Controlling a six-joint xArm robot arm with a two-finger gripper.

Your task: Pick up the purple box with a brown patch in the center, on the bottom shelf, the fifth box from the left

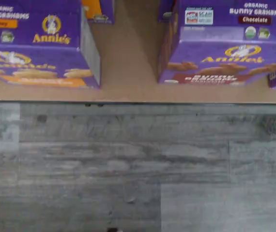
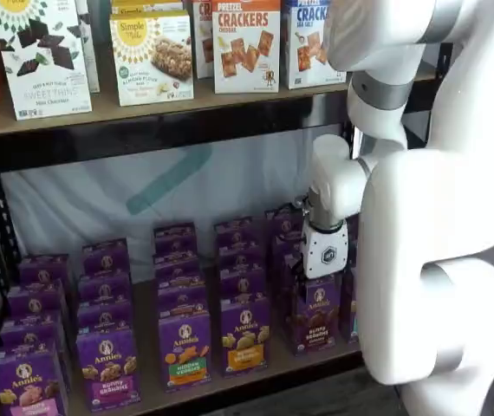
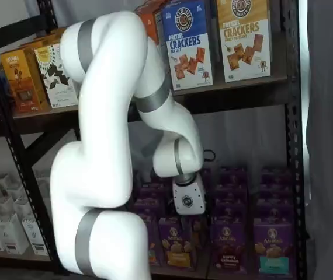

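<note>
The purple box (image 2: 318,314) stands upright at the front edge of the bottom shelf (image 2: 256,374), low and right of centre in a shelf view, with its dark brown centre patch facing out. It also shows in a shelf view (image 3: 229,248) near the lower edge, and in the wrist view (image 1: 225,53) its top reads "Bunny Grahams Chocolate". The gripper (image 2: 323,276) hangs just above and in front of that box; its white body shows in both shelf views, but the black fingers are hidden against the cartons, so the pictures do not show a gap, though the jaws appear released and hold nothing. An orange-centred purple carton (image 2: 245,334) stands just left of it.
</note>
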